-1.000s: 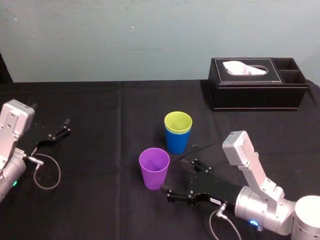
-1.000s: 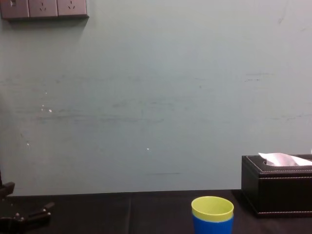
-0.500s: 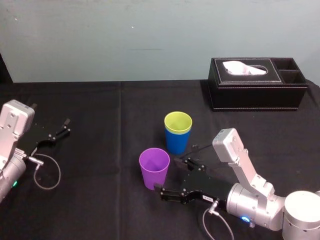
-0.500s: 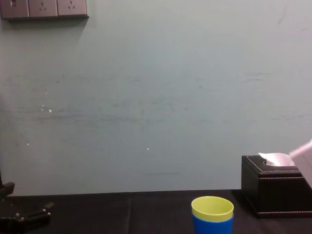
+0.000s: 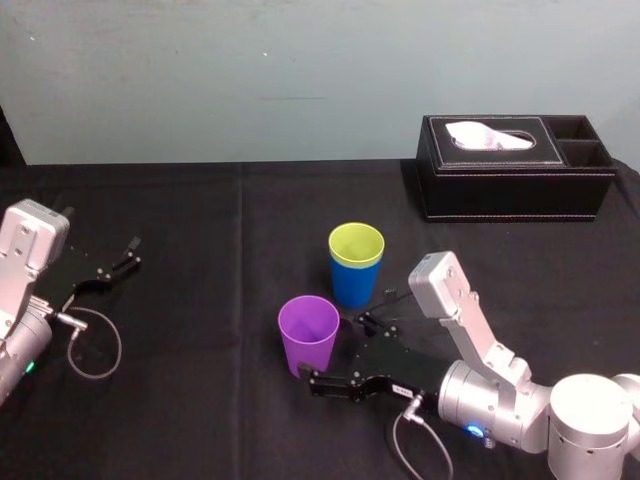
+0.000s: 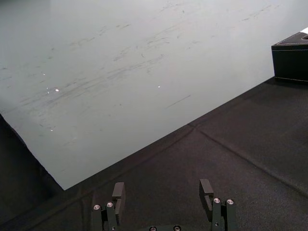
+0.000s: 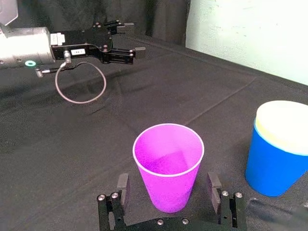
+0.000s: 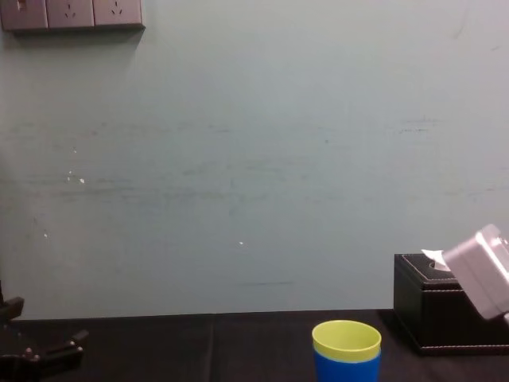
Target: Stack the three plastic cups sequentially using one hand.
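Right gripper: jaws wide open, gripping nothing.
Purple cup: upright between the jaws, touching neither.
Yellow-green cup: nested in blue cup, just outside the jaws.
Left gripper: parked far left, jaws open, empty.

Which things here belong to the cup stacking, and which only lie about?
Job: purple plastic cup, within the open right tool; yellow-green plastic cup nested in blue plastic cup.
Lying about: black tissue box; left tool, parked at far left.

Lab-like room: black-draped table, bare wall, sockets
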Robot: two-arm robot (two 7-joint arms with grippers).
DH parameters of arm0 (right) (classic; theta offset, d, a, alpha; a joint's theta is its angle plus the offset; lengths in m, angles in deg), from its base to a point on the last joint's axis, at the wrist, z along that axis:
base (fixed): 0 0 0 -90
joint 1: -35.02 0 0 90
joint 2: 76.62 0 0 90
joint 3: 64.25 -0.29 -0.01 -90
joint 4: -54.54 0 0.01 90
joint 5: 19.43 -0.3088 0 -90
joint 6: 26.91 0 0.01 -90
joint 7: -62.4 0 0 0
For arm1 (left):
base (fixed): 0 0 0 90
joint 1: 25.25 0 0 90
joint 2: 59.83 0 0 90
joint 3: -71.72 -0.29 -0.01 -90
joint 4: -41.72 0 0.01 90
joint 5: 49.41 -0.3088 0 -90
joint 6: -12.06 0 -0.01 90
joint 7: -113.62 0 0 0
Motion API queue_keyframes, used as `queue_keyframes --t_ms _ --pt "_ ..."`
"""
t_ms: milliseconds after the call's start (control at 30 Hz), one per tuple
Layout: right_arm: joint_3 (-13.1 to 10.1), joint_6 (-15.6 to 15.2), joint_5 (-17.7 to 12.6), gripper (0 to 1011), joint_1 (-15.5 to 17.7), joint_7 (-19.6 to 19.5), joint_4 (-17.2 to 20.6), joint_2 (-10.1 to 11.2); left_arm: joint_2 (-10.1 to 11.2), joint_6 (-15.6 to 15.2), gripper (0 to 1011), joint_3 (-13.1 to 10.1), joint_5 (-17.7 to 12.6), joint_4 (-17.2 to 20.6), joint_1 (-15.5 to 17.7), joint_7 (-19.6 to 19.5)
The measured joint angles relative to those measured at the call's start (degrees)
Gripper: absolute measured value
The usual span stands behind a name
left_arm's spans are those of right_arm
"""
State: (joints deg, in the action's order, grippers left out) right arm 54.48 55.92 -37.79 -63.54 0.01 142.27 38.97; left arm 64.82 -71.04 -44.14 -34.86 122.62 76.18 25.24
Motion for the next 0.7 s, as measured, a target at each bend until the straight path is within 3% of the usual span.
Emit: queue_keyframes --t_ms 700 --pt "0.7 0.0 0.3 1004 -1.8 -0.1 -2.6 -1.9 0.0 0.0 1010 0.0 0.0 0.0 0.0 0.0"
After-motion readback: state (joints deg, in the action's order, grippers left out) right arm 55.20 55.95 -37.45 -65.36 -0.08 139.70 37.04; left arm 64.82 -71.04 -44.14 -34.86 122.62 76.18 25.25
